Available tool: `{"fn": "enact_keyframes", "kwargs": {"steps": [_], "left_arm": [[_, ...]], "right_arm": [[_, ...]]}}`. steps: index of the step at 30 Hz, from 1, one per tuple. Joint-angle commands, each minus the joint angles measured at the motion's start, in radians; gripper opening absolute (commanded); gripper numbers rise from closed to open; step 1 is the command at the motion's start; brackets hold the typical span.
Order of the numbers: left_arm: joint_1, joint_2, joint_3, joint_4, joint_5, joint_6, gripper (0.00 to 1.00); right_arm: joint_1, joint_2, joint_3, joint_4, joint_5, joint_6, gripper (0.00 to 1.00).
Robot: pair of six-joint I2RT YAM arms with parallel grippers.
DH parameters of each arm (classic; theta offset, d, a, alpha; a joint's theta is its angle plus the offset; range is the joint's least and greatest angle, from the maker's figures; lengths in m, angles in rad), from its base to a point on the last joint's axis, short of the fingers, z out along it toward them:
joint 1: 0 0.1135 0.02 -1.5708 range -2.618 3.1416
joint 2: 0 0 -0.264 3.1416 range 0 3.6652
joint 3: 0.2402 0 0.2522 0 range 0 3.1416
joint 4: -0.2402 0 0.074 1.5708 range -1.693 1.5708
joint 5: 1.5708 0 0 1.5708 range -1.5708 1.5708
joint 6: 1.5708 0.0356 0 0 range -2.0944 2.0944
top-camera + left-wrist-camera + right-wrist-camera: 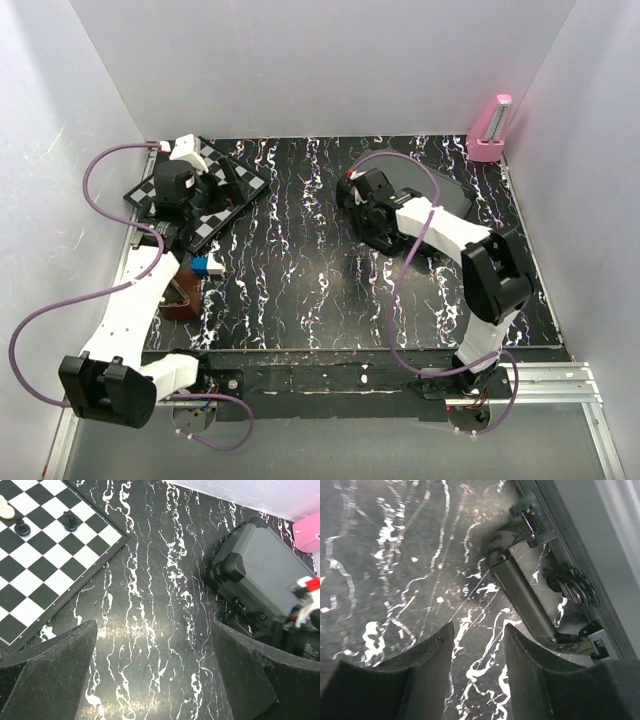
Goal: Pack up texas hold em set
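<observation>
Where a black table (300, 250) veined with white fills the scene, two white robot arms reach out over it from the near edge. On the far right of the table lies the black briefcase (445, 195) of the poker set, closed and lying flat.

The right gripper (479, 640) hangs low at the left end of the case. Its two black fingers stand moderately apart with only bare tabletop between them, gripping nothing. Just beyond its right finger lies the case's carry handle (522, 597), a dark bar folded down beside the case wall. It is close to the finger, but I cannot tell whether they touch.

The left gripper (155, 645) hovers at the far left, its fingers spread wide and empty, over the table just beside a black-and-white chessboard (45, 555). A black pawn (21, 527), a second black piece (70, 521) and a pale piece (6, 510) stand on the board.

A small blue-and-white block (208, 265) sits on the table near the left arm. A pink object (490, 130) stands in the far right corner.
</observation>
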Motion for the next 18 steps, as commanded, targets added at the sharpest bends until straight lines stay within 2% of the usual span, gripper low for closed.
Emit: {"fn": "enact_keyframes", "kwargs": {"steps": [1, 8, 12, 18], "left_arm": [[0.043, -0.082, 0.017, -0.095, 0.055, 0.049, 0.98], [0.092, -0.117, -0.023, -0.103, 0.065, 0.081, 0.98], [0.092, -0.114, -0.023, -0.109, 0.045, 0.104, 0.98], [0.092, -0.111, -0.02, -0.106, 0.042, 0.113, 0.98]], "right_arm": [[0.024, 0.037, 0.031, 0.06, 0.141, -0.03, 0.55], [0.061, 0.089, 0.015, 0.126, 0.169, -0.165, 0.67], [0.064, 0.132, 0.029, 0.097, 0.176, -0.202, 0.69], [0.066, 0.162, 0.026, 0.092, 0.267, -0.27, 0.7]]}}
